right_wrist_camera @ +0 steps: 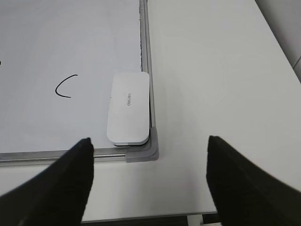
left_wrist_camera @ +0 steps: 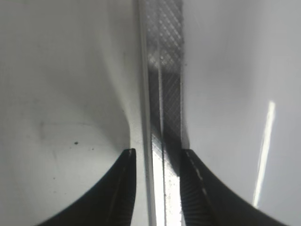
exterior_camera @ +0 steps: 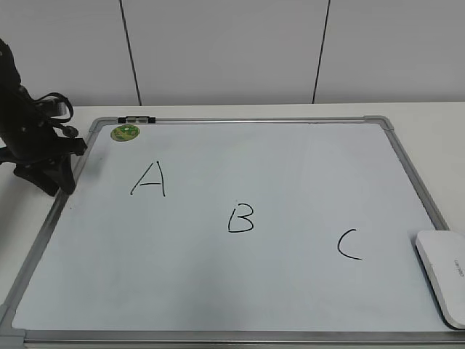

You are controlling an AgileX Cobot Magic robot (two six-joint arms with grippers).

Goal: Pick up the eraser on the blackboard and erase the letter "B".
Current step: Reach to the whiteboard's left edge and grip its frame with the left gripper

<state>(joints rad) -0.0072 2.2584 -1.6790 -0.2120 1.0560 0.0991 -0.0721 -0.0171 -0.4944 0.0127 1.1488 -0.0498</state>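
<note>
The blackboard [exterior_camera: 290, 160] is a white board in a silver frame, lying flat on the table. The letter "B" [exterior_camera: 240, 218] is drawn in black near its middle. The white eraser [exterior_camera: 443, 276] lies on the board's near right corner. In the right wrist view the eraser [right_wrist_camera: 128, 108] lies against the frame, ahead of my right gripper [right_wrist_camera: 150, 140]. That gripper is wide open and empty, above the table in front of the corner. My left gripper [left_wrist_camera: 157, 160] straddles the board's left frame [left_wrist_camera: 164, 70] and is not yet closed on it; it also shows in the exterior view [exterior_camera: 58, 178].
A black "A" [exterior_camera: 150, 179] is left of the B and a black "C" [exterior_camera: 349, 244] is right of it, near the eraser. A green sticker [exterior_camera: 124, 132] and a small black-and-white clip [exterior_camera: 136, 118] sit at the far left corner. White table [right_wrist_camera: 211, 70] lies right of the board.
</note>
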